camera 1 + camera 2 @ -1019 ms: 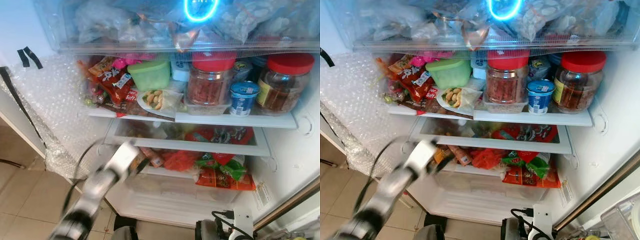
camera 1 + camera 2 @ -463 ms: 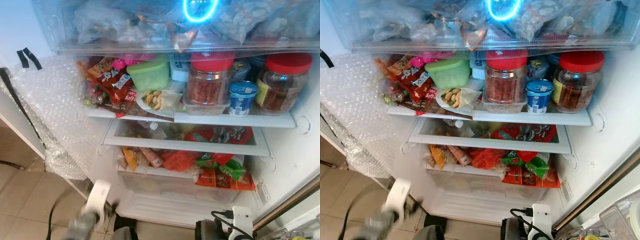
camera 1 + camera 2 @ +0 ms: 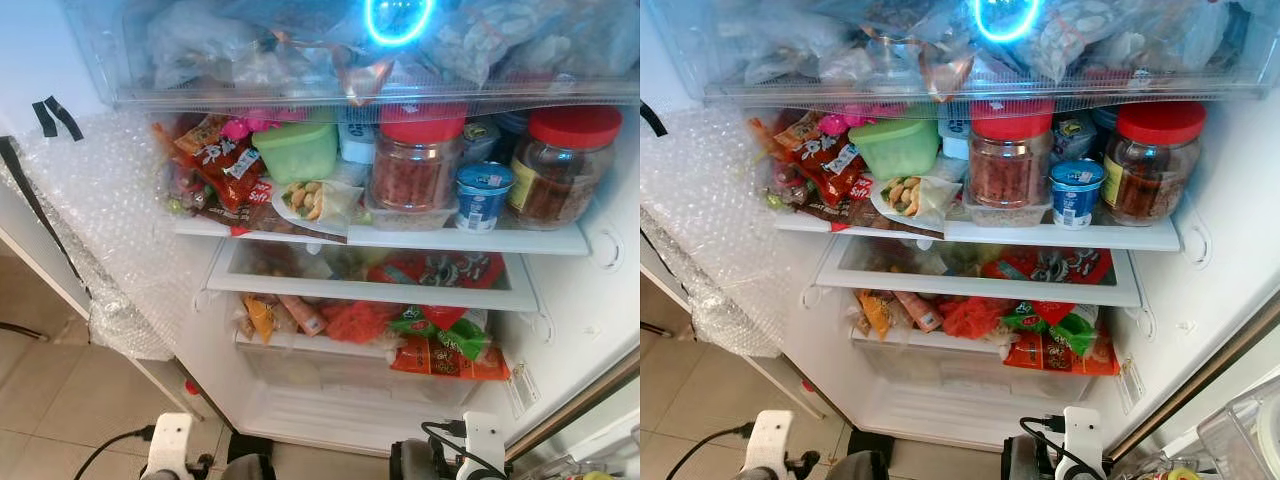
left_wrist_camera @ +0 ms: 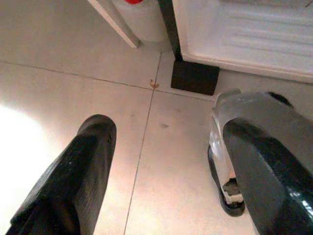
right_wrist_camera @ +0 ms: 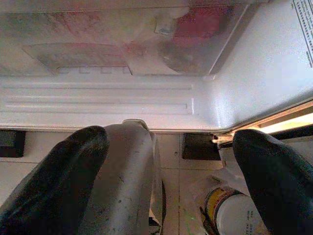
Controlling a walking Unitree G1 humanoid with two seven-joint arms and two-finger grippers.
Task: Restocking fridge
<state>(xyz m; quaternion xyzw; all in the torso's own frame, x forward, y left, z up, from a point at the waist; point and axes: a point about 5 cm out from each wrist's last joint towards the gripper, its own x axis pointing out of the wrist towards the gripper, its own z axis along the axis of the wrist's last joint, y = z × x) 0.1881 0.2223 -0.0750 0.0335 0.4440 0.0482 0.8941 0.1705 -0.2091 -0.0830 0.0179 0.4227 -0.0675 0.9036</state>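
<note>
My left gripper: hanging low over the tiled floor, fingers spread wide, holding nothing.
My right gripper: low before the fridge's base, fingers spread apart, holding nothing.
Fridge: open in front of me, shelves packed.
Upper shelf: green tub, two red-lidded jars, blue yogurt cup between the jars.
Lower shelf: red and green snack packets.
Left side: bubble wrap over the fridge wall.
</note>
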